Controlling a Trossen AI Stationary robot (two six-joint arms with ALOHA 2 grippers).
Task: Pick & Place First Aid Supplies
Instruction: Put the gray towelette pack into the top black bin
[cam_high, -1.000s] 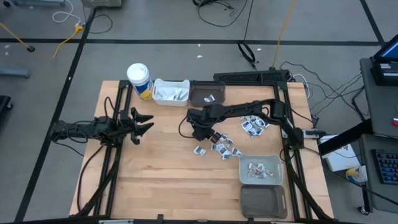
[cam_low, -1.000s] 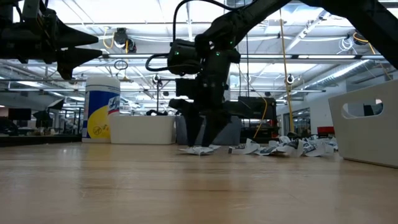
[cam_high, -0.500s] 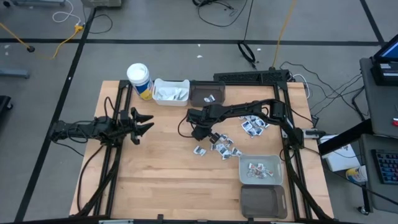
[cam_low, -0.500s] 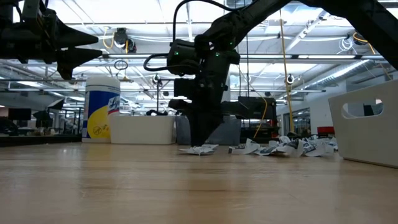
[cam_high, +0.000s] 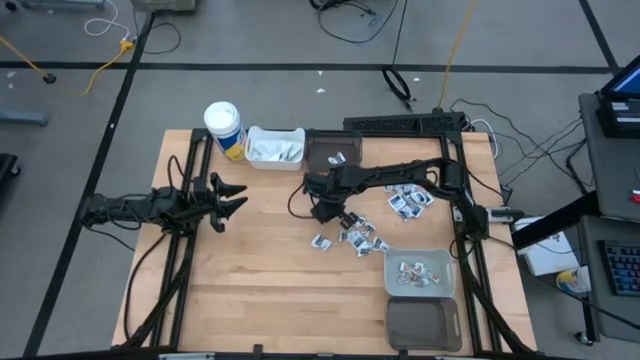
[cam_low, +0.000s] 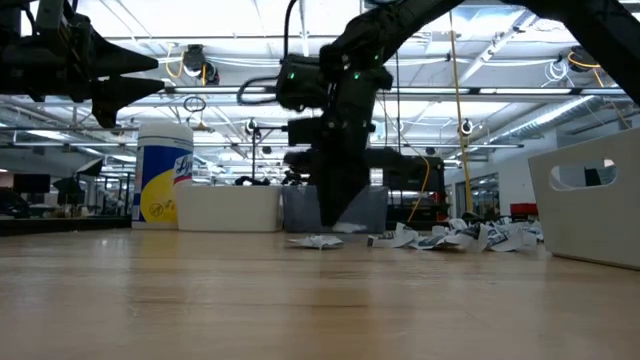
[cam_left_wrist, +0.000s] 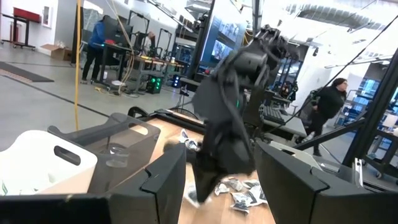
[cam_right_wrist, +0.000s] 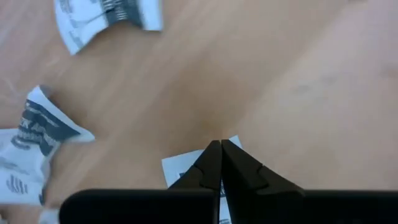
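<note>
On the left side of the counter (cam_high: 250, 290) my left gripper (cam_high: 228, 199) hangs in the air with its fingers spread and nothing between them; that arm waits.

Further right, at the back edge, stand a cup (cam_high: 223, 128) with a yellow band, a white bin (cam_high: 275, 147) and a dark bin (cam_high: 333, 148). Each bin already holds packets.

At the middle of the counter my right gripper (cam_right_wrist: 220, 163) is lifted just off the wood. Its fingers are pressed together on one corner of a packet (cam_right_wrist: 180, 167), a small white square with dark print. The low view shows the same packet dangling below the fingertips, clear of the counter.

Handling judgement: these packets are very light, thin and limp. They will flutter and can slide out of a corner pinch. Foil faces are likely slippery. A hold across an edge or corner, taken deep, is the sound one; pressing flat on the face gives nothing to grip. The present hold is shallow, so a slow carry is advised.

To the right lies the loose pile of packets (cam_high: 402, 200), some overlapping, with a few stragglers (cam_high: 356, 238) nearer the front. Overlaps risk a double pick.

At the front right sit a grey bin (cam_high: 420, 272) with several packets inside and another dark bin (cam_high: 424, 323) that looks empty.
</note>
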